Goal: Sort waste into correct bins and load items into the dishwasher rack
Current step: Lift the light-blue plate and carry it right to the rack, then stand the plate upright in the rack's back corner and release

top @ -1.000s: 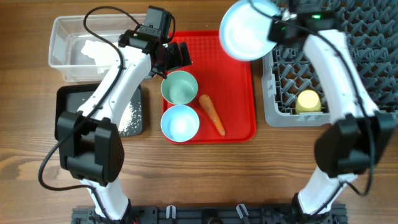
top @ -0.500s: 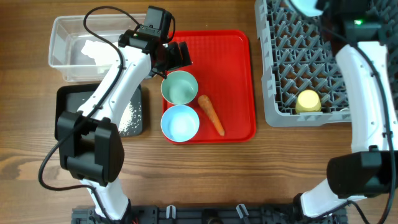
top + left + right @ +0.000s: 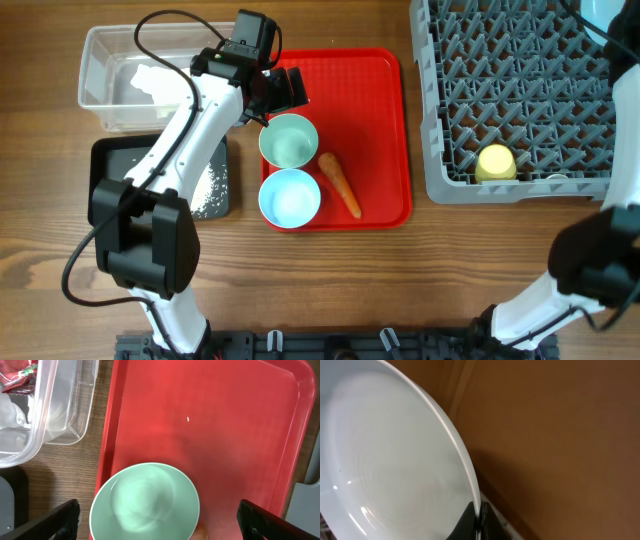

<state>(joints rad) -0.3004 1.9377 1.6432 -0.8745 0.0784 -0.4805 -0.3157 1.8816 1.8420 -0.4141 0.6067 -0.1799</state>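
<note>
The right gripper (image 3: 479,521) pinches the plate (image 3: 390,460) by its rim, above the rack's (image 3: 510,90) far right edge; a cup (image 3: 495,163) sits in the rack. The left gripper (image 3: 157,516) hangs spread wide over the green bowl (image 3: 145,502) on the red tray (image 3: 225,425) — blue bowl (image 3: 290,196) and carrot (image 3: 340,184) just beside; tub (image 3: 100,60) and black tray (image 3: 110,165) lie left on the wooden worktop (image 3: 400,290).
</note>
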